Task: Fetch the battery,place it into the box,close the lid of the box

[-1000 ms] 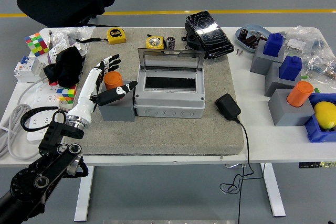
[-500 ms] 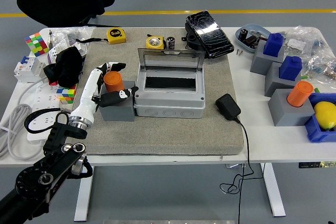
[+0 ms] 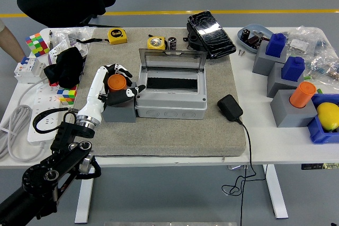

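- We can read one mark only: "5m" on the yellow tape measure (image 3: 117, 36), lying on the table (image 3: 254, 146) beyond the left robot hand (image 3: 117, 84).
- We find any other print too small to read.

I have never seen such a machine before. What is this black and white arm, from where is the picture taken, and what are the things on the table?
The picture is taken from a camera on the robot's head, looking down over a white table. The arm from the lower left is the robot's left arm; it ends in a left hand with five fingers. These fingers are curled around an orange battery, which stands in a grey block. Beside it, on a grey mat, is a grey box with its lid standing open. A black charger lies to the right of the box. The right arm is not visible.
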Available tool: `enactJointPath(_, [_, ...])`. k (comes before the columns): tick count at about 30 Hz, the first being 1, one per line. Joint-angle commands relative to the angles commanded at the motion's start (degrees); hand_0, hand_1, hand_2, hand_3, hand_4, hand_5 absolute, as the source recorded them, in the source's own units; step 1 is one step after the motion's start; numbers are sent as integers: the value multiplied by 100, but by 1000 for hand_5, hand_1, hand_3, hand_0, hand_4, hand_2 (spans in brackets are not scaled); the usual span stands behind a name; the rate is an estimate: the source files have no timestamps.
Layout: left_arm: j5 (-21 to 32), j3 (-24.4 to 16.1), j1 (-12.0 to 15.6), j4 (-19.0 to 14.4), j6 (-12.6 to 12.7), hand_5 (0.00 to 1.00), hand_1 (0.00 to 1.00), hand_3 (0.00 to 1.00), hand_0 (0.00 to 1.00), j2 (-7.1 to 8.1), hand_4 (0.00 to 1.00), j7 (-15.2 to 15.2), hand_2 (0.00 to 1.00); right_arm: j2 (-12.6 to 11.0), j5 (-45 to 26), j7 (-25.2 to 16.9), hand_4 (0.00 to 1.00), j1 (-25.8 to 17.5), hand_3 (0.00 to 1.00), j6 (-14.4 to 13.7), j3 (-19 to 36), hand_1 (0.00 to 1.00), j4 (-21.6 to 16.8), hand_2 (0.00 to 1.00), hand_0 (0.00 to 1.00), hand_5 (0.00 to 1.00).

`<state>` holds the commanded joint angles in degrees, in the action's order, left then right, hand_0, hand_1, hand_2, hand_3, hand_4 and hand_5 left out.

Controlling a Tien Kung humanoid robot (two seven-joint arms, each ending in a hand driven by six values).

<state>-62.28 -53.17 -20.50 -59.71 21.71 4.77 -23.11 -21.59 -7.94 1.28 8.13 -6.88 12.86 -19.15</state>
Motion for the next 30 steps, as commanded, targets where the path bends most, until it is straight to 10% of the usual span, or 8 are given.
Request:
enactJointPath(18, [-53,-137,-119,-125,-40,2,116,239,238,-57,834,-10,159,5,-9,-65,940,-10,558,-30,43,612,3,654,500,501])
enactJointPath(30, [-2466,-118,-306,-1768,-312,2,114,239,230,253,883,2220,147,7,-15,-83,939,-18,558,-33,43,612,3,654,500,501])
